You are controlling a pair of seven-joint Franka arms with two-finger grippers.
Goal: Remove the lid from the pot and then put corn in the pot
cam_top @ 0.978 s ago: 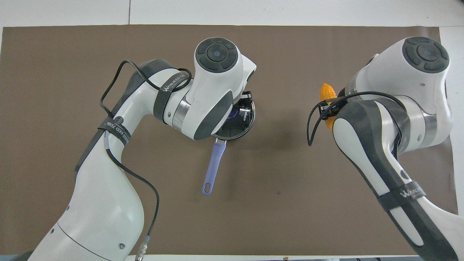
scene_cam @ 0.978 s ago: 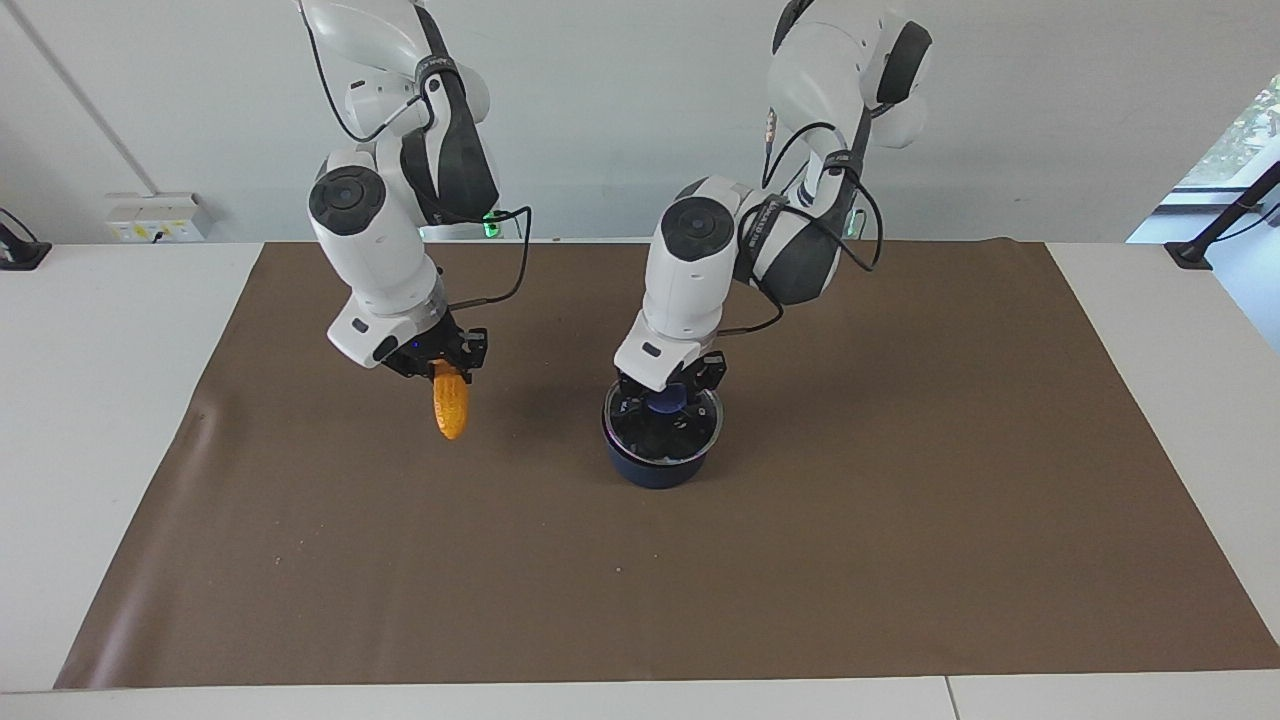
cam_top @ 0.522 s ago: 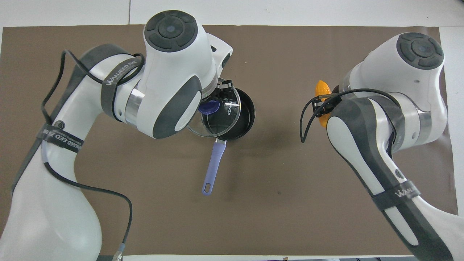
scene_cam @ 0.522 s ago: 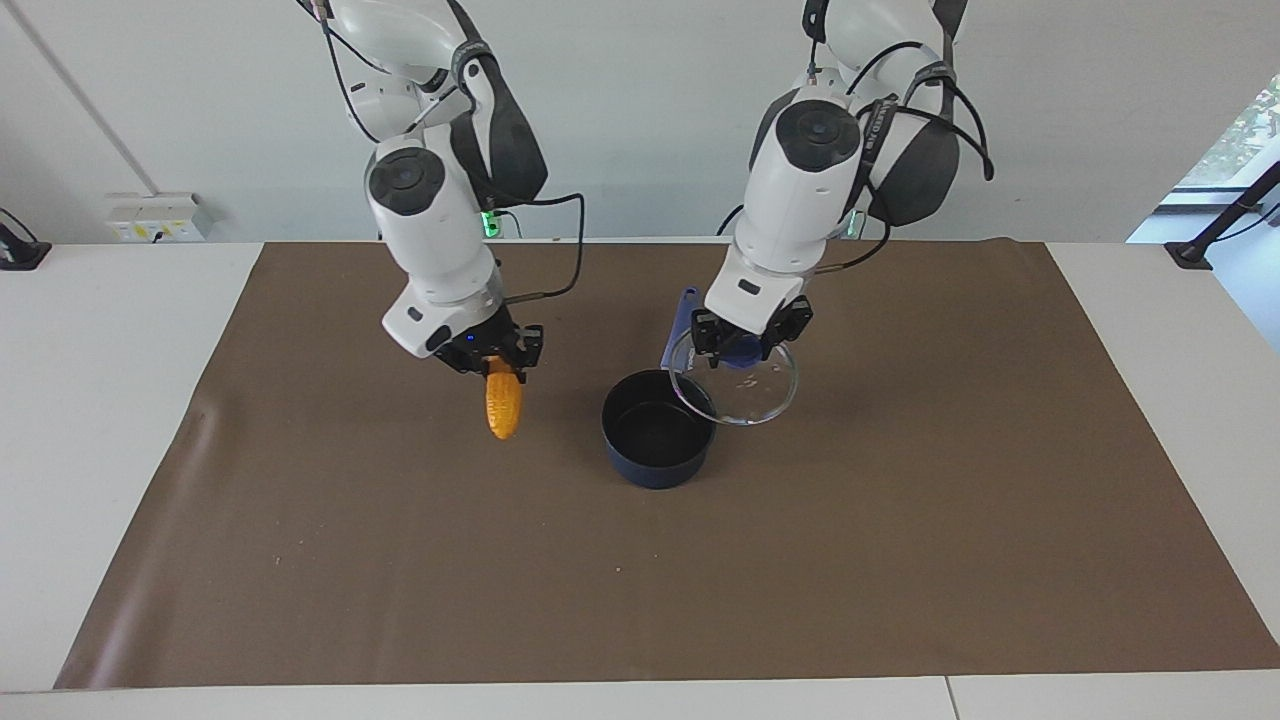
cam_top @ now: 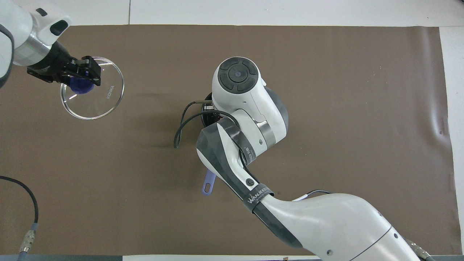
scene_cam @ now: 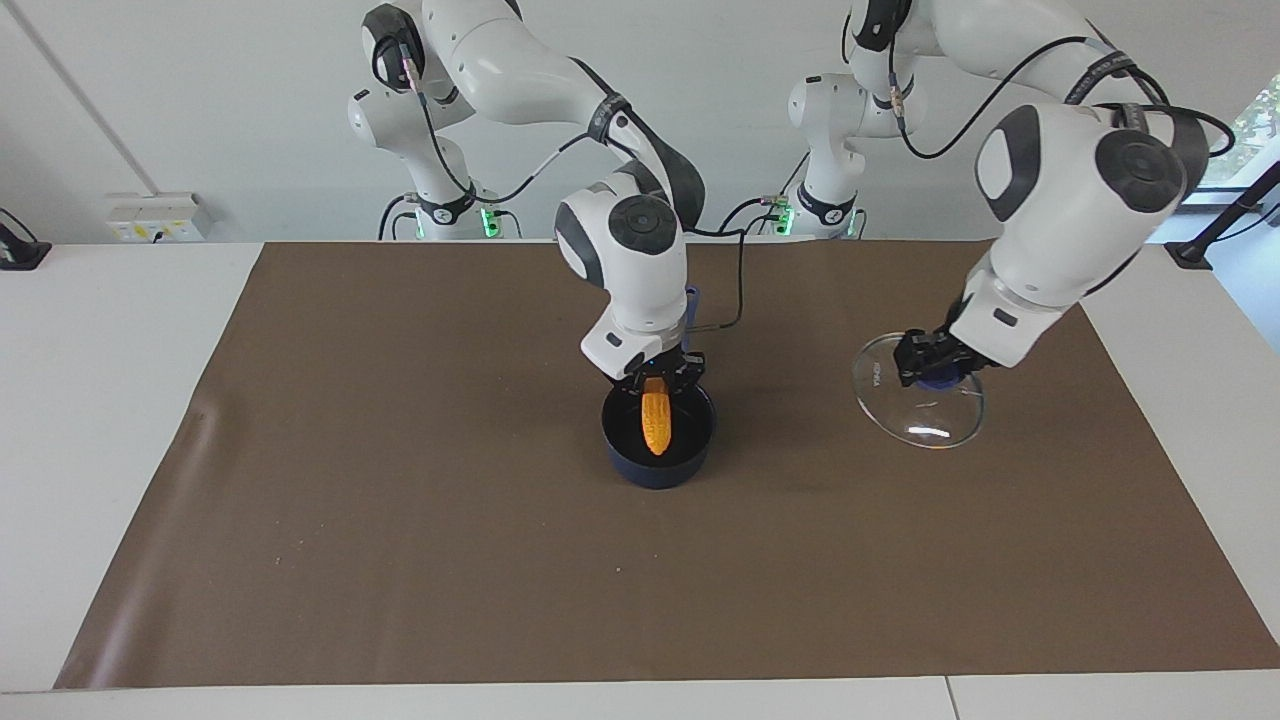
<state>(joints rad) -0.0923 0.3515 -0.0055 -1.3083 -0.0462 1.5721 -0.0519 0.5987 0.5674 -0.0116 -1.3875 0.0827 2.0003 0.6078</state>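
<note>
The dark navy pot (scene_cam: 650,470) stands open in the middle of the brown mat. My right gripper (scene_cam: 660,384) is over it, shut on the top end of the yellow-orange corn (scene_cam: 656,425), which hangs upright with its lower end inside the pot. In the overhead view the right arm covers the pot and corn; only the pot's light blue handle (cam_top: 208,183) shows, pointing toward the robots. My left gripper (scene_cam: 935,368) is shut on the blue knob of the glass lid (scene_cam: 925,415) and holds it tilted, high over the mat toward the left arm's end; both also show in the overhead view, gripper (cam_top: 82,74) and lid (cam_top: 98,98).
The brown mat (scene_cam: 400,520) covers most of the white table (scene_cam: 100,400). A white socket box (scene_cam: 155,215) sits by the wall at the right arm's end. A black cable (cam_top: 21,188) hangs from the left arm.
My left gripper carried the lid off the pot and away toward the left arm's end of the mat. My right gripper moved the corn over the pot and lowered it in.
</note>
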